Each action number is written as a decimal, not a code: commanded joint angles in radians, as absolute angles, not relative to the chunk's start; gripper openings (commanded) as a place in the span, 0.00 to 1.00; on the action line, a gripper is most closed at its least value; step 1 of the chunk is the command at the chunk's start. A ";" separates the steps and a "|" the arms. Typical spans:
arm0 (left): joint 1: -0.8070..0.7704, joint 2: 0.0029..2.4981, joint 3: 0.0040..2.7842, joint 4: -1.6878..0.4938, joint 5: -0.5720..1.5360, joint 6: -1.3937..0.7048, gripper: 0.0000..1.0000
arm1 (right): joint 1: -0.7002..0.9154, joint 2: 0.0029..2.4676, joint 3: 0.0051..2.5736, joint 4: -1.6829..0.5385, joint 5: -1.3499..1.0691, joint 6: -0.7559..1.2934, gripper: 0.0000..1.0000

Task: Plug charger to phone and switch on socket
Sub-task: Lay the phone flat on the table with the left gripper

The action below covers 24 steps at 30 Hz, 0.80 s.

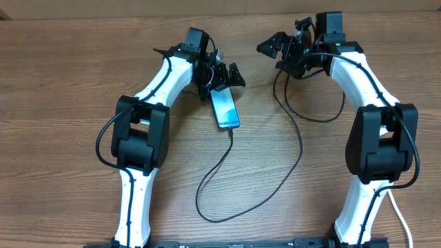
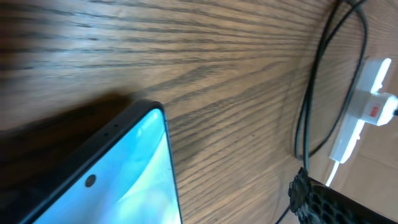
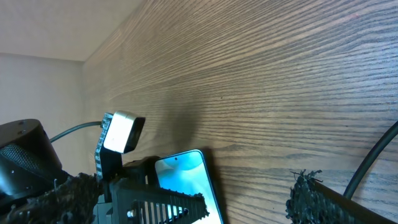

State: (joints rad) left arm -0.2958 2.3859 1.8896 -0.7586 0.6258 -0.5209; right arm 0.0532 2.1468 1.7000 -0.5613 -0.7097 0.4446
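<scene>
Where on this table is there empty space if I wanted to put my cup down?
The widest bare tabletop lies on the outer side of the left arm. Another patch sits between that arm and the black cable. It is crowded around the phone and beside the right arm, where the cable loops.

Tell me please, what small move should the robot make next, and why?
Probably lower the open right gripper toward the red switch on the socket. The charger already seems to meet the lower end of the phone, and the left gripper stands open at the phone's top end, holding nothing. So likely only the switch remains.
</scene>
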 commanded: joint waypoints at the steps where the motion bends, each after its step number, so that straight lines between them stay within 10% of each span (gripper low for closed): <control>1: -0.290 2.446 1.853 -0.789 0.418 -0.513 1.00 | 0.053 2.103 1.716 -0.559 -0.716 0.437 1.00; 24: -0.291 2.446 1.852 -0.798 0.315 -0.567 1.00 | 0.053 2.103 1.716 -0.563 -0.716 0.437 1.00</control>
State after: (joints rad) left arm -0.3008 2.3726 1.8954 -0.7746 0.4988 -0.5526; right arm 0.0532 2.1468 1.7000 -0.5678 -0.7101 0.4442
